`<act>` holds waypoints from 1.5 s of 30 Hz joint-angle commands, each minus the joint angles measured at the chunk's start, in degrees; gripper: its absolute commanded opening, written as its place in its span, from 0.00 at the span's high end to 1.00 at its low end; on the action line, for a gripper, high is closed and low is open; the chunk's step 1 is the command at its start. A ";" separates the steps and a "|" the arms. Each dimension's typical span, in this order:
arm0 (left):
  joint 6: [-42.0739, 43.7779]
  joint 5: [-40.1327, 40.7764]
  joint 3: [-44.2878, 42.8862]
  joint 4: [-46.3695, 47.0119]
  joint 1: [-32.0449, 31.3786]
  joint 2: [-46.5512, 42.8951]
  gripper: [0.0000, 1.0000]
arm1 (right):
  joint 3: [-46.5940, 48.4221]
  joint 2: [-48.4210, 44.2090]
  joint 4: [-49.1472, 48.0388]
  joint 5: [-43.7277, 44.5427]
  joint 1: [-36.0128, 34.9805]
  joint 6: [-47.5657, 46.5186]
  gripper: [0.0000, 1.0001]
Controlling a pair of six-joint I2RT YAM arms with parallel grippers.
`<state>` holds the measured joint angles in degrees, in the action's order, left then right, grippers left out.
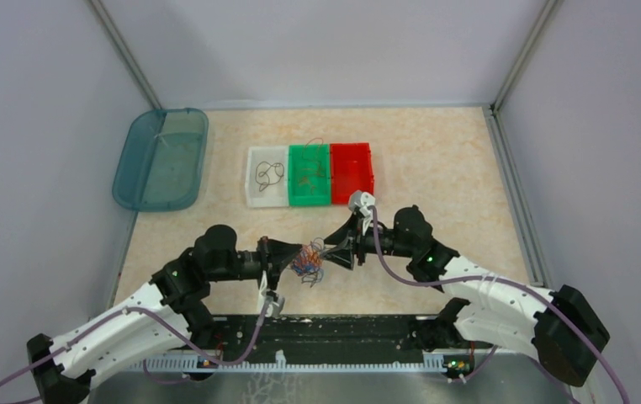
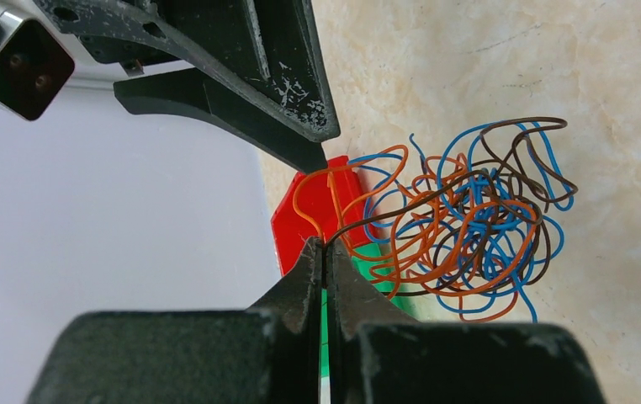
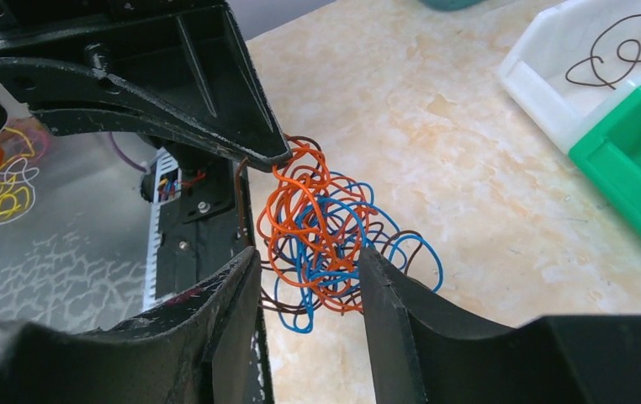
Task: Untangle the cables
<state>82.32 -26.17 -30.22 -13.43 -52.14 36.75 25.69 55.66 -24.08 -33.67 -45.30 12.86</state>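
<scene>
Both arms meet well above the counter (image 1: pixel 435 160), close to the middle of its near edge, and the cables (image 1: pixel 307 263) sit right between them: 1 curly clump of orange, blue and dark brown strands.

The left claw (image 2: pixel 325 252) is pressed tight together, and its tips pinch an orange strand and a brown one at the clump's edge. The rest of the tangle balloons out beyond those tips. The clump hangs well clear of the counter.

The right claw (image 3: pixel 307 257) comes in from the other side, and it is partly open and closing. Its 2 fingers straddle the lower part of the clump, with strands bulging into the gap, and neither finger is clamped on anything. The 2 claws are tip to tip here, with only the tangle between them.

Farther back, towards the far edge, 3 bins stand touching in a row: the white bin (image 1: pixel 254 195) on the left, the green bin (image 1: pixel 309 202) in the middle and the red bin (image 1: pixel 352 181) on the right. 1 dark cable (image 1: pixel 268 172) lies looped inside the white one. Over by the far-left corner, a teal tray (image 1: pixel 161 160) sits well apart from everything else.
</scene>
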 commanded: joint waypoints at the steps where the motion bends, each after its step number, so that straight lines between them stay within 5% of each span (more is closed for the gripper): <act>1: 4.06 -3.09 1.26 0.42 -0.10 -1.78 1.00 | 3.54 1.48 -5.47 -4.12 0.12 -0.58 0.53; 10: 5.43 -2.84 1.62 1.21 -0.15 -2.50 1.00 | 3.82 6.70 -10.70 -5.70 0.08 1.94 0.61; 20: 5.85 -2.66 2.58 0.69 -0.07 -3.41 0.98 | 3.19 8.83 -19.19 -4.17 0.12 7.63 1.00; 23: 3.51 -0.89 2.70 -0.39 -0.15 -2.30 0.79 | 2.67 7.02 -18.90 -2.83 0.12 8.05 1.00; 25: 0.52 0.97 2.20 -1.99 -0.10 -0.70 0.39 | 2.38 5.60 -17.55 -1.73 0.12 7.41 1.00; 26: -1.48 1.89 1.77 -2.64 -0.14 0.03 0.30 | 2.35 5.10 -16.64 -1.24 0.12 6.97 1.00; 28: -8.33 3.31 0.49 -3.23 -0.14 0.98 0.22 | 2.55 4.36 -14.84 -1.14 0.12 6.22 1.00; 35: -23.91 -2.70 -7.85 -10.28 -0.11 3.39 0.19 | 2.79 3.53 -11.60 -1.76 0.09 4.80 1.00; 45: -40.81 3.06 -13.18 -1.71 -0.12 12.57 0.31 | 3.86 3.80 -12.62 -3.39 0.12 5.95 1.00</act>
<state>50.13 -24.01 -40.97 -18.06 -52.14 46.19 26.72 60.49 -33.58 -35.57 -45.30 18.68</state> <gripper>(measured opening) 0.723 0.011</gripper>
